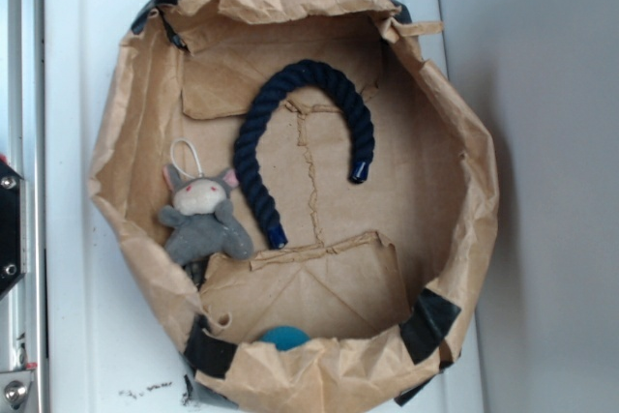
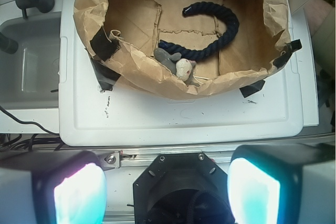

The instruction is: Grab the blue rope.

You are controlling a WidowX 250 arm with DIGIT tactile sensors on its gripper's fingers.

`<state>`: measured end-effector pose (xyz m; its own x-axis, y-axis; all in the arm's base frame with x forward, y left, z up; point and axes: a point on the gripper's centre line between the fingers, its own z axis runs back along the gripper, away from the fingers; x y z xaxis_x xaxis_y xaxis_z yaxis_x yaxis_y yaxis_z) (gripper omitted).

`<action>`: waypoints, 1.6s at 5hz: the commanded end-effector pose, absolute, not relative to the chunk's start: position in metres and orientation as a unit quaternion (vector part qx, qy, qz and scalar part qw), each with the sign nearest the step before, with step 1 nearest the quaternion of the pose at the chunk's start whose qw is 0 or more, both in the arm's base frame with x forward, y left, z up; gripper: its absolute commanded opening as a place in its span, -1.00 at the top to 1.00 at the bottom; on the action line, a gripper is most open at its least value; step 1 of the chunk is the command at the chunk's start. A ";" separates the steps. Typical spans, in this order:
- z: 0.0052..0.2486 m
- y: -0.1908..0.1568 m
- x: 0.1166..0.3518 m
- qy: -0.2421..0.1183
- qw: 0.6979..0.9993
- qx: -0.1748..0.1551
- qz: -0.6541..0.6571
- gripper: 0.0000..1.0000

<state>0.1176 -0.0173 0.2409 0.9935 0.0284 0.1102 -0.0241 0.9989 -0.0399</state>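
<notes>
A thick, dark navy twisted rope [image 1: 311, 73] lies bent in an arch on the floor of a wide, crumpled brown paper bag [image 1: 455, 132] with rolled-down walls and black tape patches. Its two shiny blue capped ends point toward the lower edge of the exterior view. A small grey plush bunny [image 1: 201, 215] with a cream face lies beside the rope's left leg, touching or nearly touching it. A teal ball [image 1: 286, 338] peeks out against the bag's near wall. The bag sits on a white plastic lid [image 1: 77, 65]. In the wrist view, the gripper [image 2: 167, 192] sits outside the bag, well apart from the rope, its two glowing pads [image 2: 79, 195] spread wide, holding nothing.
</notes>
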 end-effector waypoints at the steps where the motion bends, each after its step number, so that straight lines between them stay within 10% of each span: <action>1: 0.223 0.001 0.181 -0.077 0.992 -0.095 0.033 -1.00; 4: 0.149 0.009 0.274 -0.052 0.993 -0.065 0.083 -1.00; 8: 0.149 0.009 0.274 -0.052 0.993 -0.065 0.083 -1.00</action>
